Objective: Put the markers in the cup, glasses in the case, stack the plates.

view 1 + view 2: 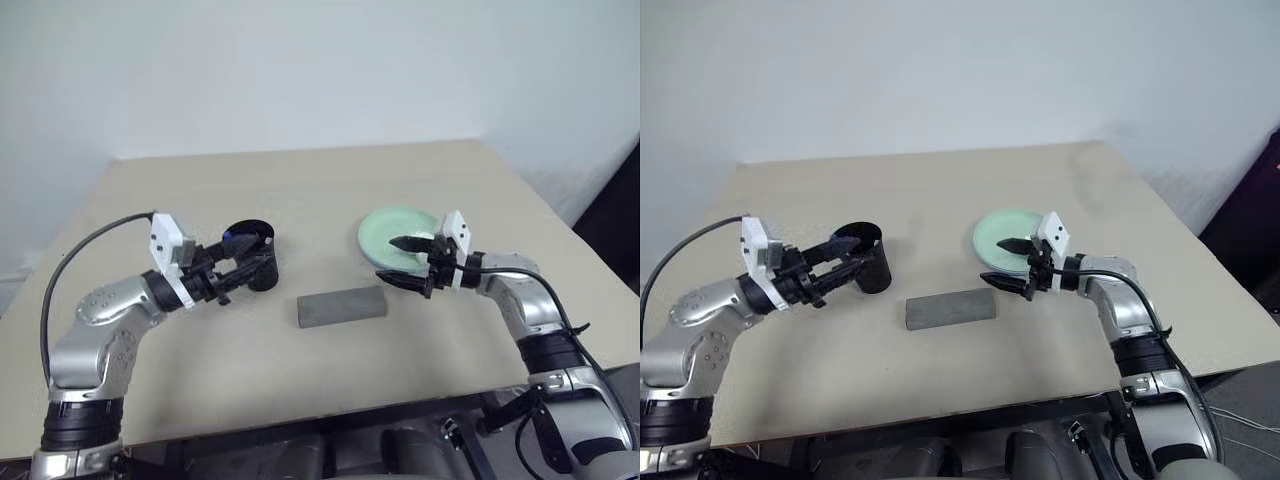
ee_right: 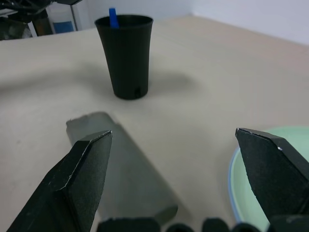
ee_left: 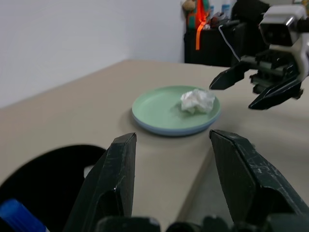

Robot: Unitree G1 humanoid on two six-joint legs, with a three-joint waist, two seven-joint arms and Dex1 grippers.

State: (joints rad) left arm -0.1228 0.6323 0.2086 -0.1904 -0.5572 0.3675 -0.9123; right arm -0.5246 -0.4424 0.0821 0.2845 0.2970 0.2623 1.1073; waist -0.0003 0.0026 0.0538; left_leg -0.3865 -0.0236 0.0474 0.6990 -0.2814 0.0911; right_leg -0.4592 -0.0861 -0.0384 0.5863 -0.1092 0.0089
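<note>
The black cup [image 1: 255, 252] stands left of centre with a blue-ended marker [image 2: 113, 17] sticking out of its rim. My left gripper [image 1: 250, 265] is open right beside the cup, on its near left side, with nothing between its fingers. The grey case [image 1: 341, 306] lies shut in the middle. The pale green plate [image 3: 159, 106] rests on the light blue plate [image 3: 169, 131] at the right. My right gripper [image 1: 390, 261] hangs open over the near edge of the plates, holding nothing. The glasses are out of view.
A crumpled white tissue [image 3: 197, 100] lies on the green plate. The beige table [image 1: 300, 190] has bare room at the back and along the front. Its right edge runs close past the right arm.
</note>
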